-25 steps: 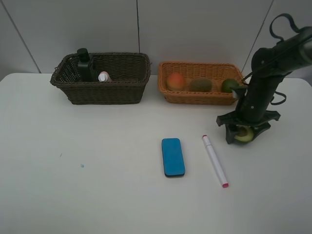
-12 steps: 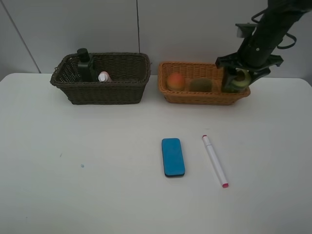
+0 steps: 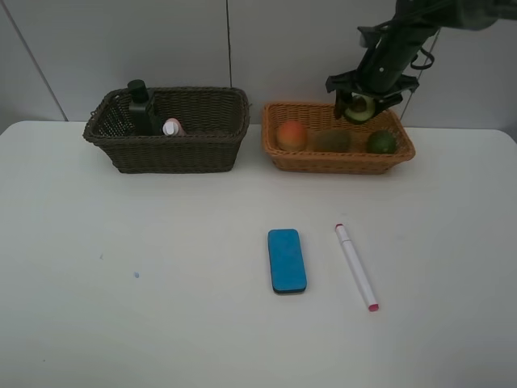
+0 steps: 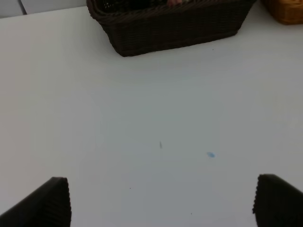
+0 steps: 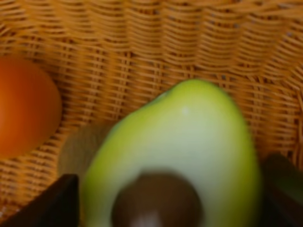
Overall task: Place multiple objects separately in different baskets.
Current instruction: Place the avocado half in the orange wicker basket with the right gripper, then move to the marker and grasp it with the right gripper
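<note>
From high, the right jaws grip the halved avocado (image 3: 359,107) above the far-right tan basket (image 3: 323,162). The blue eraser (image 3: 287,260) and marker (image 3: 356,267) lie unsorted on the near surface (image 3: 161,291). Left wrist: the left jaws gape, empty. Right wrist: the avocado hangs over the wicker.

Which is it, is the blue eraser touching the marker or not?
Apart. The exterior high view shows bare white table between the blue eraser and the marker.
</note>
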You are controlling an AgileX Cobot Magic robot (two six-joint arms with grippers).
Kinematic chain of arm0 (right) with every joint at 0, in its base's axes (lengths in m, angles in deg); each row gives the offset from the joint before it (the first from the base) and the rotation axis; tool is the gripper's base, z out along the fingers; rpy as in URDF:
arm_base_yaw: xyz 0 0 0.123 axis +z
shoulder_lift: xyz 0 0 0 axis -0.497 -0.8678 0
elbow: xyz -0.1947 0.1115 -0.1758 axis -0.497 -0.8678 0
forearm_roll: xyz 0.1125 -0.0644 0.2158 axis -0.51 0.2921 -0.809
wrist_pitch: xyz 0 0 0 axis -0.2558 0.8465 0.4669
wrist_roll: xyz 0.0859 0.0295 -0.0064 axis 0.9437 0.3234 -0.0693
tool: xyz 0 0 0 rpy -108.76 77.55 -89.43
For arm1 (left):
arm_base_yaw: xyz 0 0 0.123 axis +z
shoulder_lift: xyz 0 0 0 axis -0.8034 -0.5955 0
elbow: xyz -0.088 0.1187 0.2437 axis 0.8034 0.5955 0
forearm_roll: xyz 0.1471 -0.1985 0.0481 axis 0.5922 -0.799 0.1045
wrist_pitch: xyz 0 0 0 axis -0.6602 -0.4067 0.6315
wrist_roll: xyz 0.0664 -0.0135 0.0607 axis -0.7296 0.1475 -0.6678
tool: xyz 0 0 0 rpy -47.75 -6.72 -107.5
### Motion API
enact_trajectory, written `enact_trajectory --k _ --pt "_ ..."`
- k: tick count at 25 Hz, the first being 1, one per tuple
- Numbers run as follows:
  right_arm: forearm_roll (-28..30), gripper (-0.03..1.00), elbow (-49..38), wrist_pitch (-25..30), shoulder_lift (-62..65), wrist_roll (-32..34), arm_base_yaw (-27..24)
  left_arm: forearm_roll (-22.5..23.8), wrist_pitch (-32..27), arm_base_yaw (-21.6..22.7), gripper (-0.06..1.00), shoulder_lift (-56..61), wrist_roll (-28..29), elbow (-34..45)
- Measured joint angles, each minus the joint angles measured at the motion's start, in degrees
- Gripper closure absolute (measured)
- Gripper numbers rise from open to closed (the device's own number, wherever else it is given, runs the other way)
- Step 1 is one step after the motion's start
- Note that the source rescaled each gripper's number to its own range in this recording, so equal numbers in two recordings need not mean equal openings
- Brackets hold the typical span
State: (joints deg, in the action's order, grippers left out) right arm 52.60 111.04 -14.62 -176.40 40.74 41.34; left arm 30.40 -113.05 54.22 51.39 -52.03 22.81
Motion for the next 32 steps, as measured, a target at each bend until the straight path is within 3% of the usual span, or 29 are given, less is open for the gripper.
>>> enact_trajectory --k 6,12,15,18,25,32 --pt "0.32 0.07 0.2 1.21 -0.88 0.0 0.0 0.0 0.0 0.0 0.0 0.0 0.0 0.0" --pt "0.0 0.07 0.86 11.89 0.79 -0.1 0.05 0.0 0.0 0.0 0.0 0.0 0.0 0.0" --pt "0.0 0.07 -0.73 12.96 5.06 -0.17 0.59 0.0 0.0 0.0 0.0 0.0 0.0 0.0" --pt "0.0 0.07 -7.47 13.12 11.23 -0.17 2.23 0.0 0.0 0.0 0.0 0.0 0.0 0.0" --pt "0.0 0.07 -33.42 12.95 24.77 0.28 8.4 0.0 0.0 0.0 0.0 0.0 0.0 0.0" --pt "0.0 0.07 -52.56 0.72 28.64 1.29 10.77 0.0 0.0 0.0 0.0 0.0 0.0 0.0"
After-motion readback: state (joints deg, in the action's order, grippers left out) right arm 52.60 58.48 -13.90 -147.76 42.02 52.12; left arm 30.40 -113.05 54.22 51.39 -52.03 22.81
